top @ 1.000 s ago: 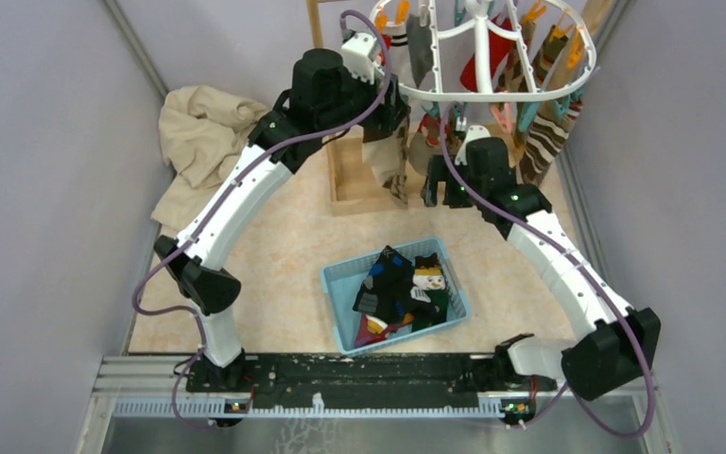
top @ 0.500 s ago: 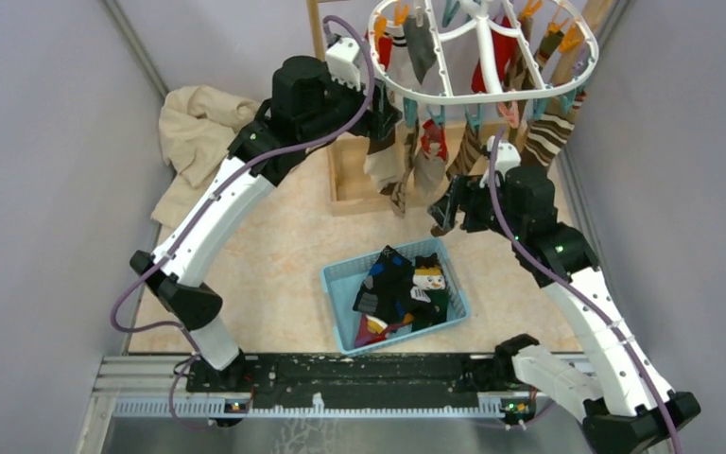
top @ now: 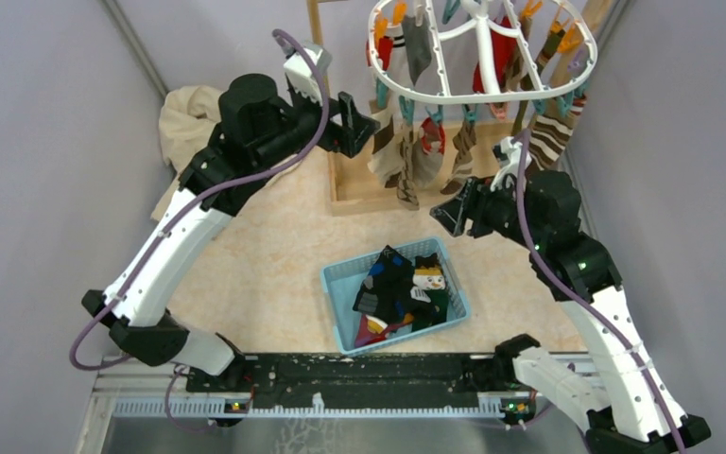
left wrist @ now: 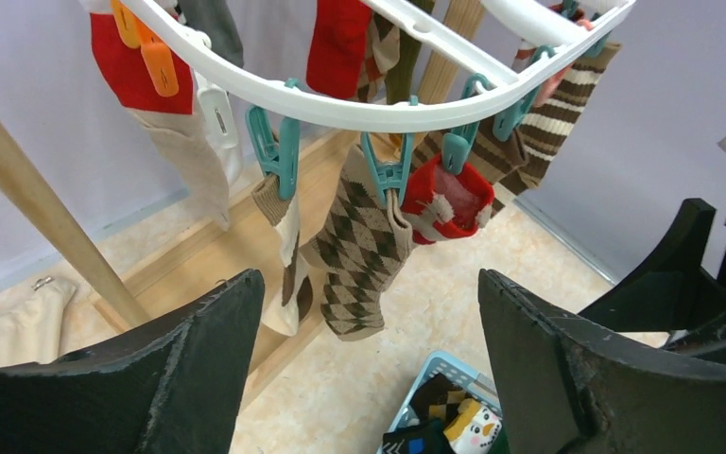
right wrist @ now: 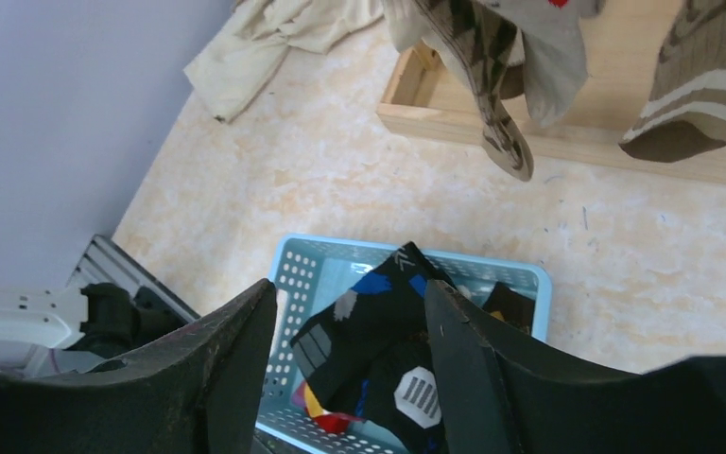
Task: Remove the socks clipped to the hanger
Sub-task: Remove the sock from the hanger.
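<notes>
The left hand (left wrist: 369, 284), spread wide and empty, faces the mixed-colour soft socks (left wrist: 340, 236) clipped just ahead on the white plastic oval hanger (left wrist: 340, 112), whose top is cut off. The right hand (right wrist: 348, 293) is spread and empty too; ahead of it only sock ends show, their clips out of view.

hanger (left wrist: 340, 111): white | clips (left wrist: 274, 149): teal, orange | sock (left wrist: 354, 251): brown-cream argyle | basket (right wrist: 340, 252): light blue

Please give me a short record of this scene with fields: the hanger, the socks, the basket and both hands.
hanger: white oval frame, socks hang from its clips
socks on clips: several, among them an argyle sock and a red sock
basket: blue, with dark socks inside
left hand: open, empty, facing the hanger
right hand: open, empty, pointing toward the basket
</notes>
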Robot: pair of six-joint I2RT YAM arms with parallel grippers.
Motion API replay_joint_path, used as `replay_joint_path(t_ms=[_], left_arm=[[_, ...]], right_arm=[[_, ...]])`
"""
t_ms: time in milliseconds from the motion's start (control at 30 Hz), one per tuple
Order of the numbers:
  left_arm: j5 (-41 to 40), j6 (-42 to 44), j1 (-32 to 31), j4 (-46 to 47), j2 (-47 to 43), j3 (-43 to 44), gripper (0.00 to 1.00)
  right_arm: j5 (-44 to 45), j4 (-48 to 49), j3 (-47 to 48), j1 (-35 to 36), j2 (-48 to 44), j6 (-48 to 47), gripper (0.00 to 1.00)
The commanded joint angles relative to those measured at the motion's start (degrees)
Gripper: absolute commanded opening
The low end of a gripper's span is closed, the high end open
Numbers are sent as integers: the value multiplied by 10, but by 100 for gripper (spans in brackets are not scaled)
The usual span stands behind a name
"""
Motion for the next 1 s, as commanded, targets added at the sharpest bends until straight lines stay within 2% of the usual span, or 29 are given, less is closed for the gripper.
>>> replay_joint_path(t_ms=[0,133,533,767,967], left_arm=[[17,3,-3,7,-33,-18,92],[26,3,-3,12,-50,-36,99],[54,-4,-3,32,-54,-57,99],[68,-12,-3,46,-30,-49,99],[85,-23,-3,62,11,-23,99]], right_arm=[[-34,43,33,4,-4,4,59],[-48,62,26,7,-4,12,57],[-59,91,16,36,18,6,61],[-9,108,-10,69,32,-13,62],[65,140,-49,133,38,-21,62]])
